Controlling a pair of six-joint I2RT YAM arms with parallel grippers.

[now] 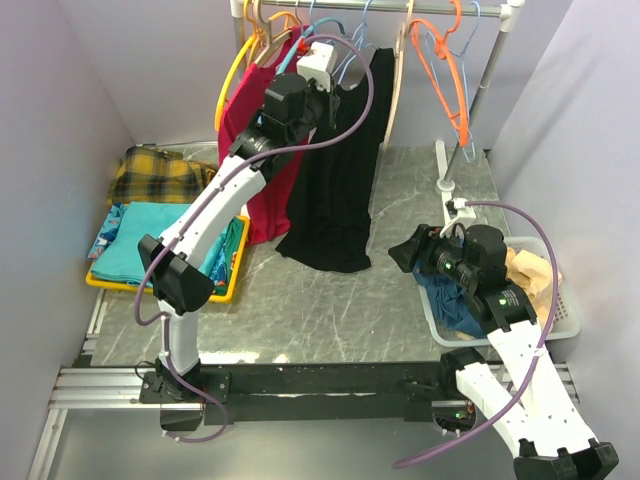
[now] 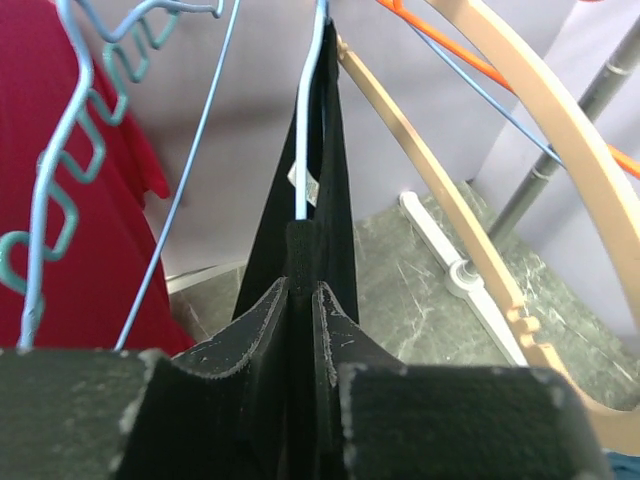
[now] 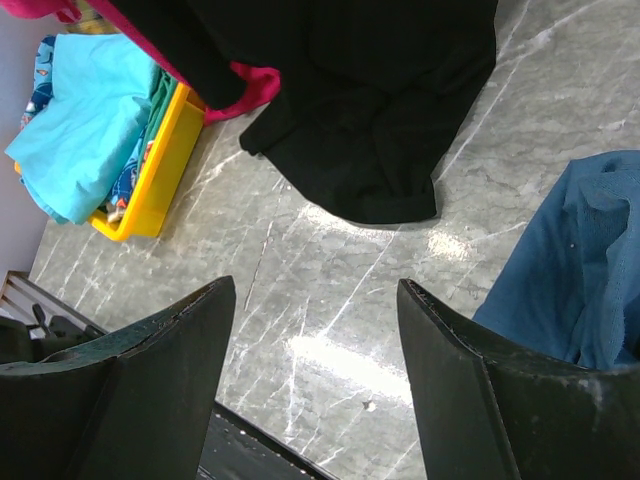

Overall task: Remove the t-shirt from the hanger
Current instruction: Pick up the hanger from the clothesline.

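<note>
Overhead view, left side: yellow tray [image 1: 130,287] of folded clothes [image 1: 135,245], its rim near the left edge of the table [image 1: 330,310]. Left gripper [image 1: 332,98] was raised at the rail [image 1: 400,8]; its grip was hidden there, but the left wrist view showed both fingers [image 2: 260,330] pressed together on shoulder fabric of the black t-shirt [image 2: 325,150], just below the light blue hanger [image 2: 302,130]. The shirt hung on that hanger between a red garment [image 1: 268,205] and a wooden hanger [image 2: 570,135], hem pooled on the marble. Right wrist view showed the right gripper [image 3: 315,290], jaws apart, holding nothing, over bare table between the hem and a blue cloth [image 3: 580,260] in the white basket [image 1: 565,320] at the right edge
</note>
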